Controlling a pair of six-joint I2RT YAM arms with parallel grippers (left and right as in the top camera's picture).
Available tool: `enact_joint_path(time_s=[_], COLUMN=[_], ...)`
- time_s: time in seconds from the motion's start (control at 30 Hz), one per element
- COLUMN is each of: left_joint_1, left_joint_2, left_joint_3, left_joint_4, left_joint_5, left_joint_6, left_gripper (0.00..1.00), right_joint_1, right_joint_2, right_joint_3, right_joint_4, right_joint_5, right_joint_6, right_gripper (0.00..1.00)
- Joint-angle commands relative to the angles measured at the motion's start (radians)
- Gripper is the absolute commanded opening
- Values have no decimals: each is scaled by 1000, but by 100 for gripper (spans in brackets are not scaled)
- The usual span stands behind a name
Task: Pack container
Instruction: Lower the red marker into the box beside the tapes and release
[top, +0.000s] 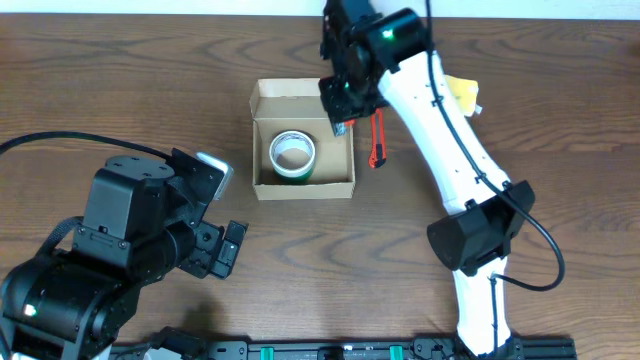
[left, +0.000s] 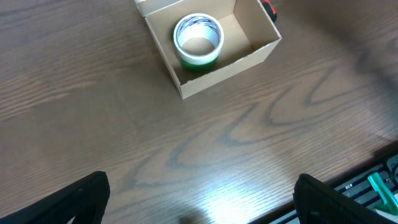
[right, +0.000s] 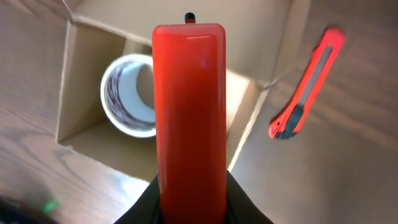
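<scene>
We find the container (top: 300, 188) near the middle of the tabletop (top: 120, 90), its lid flap (top: 290, 93) folded open toward the far edge. A tape roll (top: 292, 173) lies flat in its left half, and the right half shows bare cardboard. Just above the box's far right corner hangs the right hand (top: 340, 105), pinching a long red item (right: 189, 112) by its near end. We cannot tell what the item is. From the wrist camera it points out over the roll and the open floor beside it. An orange utility knife (top: 378, 140) lies on the wood just beside the right wall. The left hand (top: 228, 245) hovers well apart at the near left, fingertips (left: 87, 196) spread wide and holding nothing.

We judge the step to be loading the red item. Next it must come down into the free right half, turned to clear the roll and the wall, before the fingers part.
</scene>
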Motion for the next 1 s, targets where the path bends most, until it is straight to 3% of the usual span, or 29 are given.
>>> enact_joint_path(time_s=[0.0, 0.5, 0.97], left_joint_1=[3, 3, 3], left_joint_2=[-1, -1, -1], left_joint_3=[2, 2, 2], left_joint_4=[-3, -3, -3], left_joint_5=[3, 3, 3], left_joint_6=[18, 18, 18], left_gripper=[95, 95, 95], right_joint_1=[40, 109, 91], right_joint_2=[0, 0, -99], right_joint_3=[-42, -134, -369], right_joint_4=[-7, -11, 197], right_joint_5=[11, 128, 168], right_joint_6=[58, 116, 163], right_gripper=[2, 1, 1])
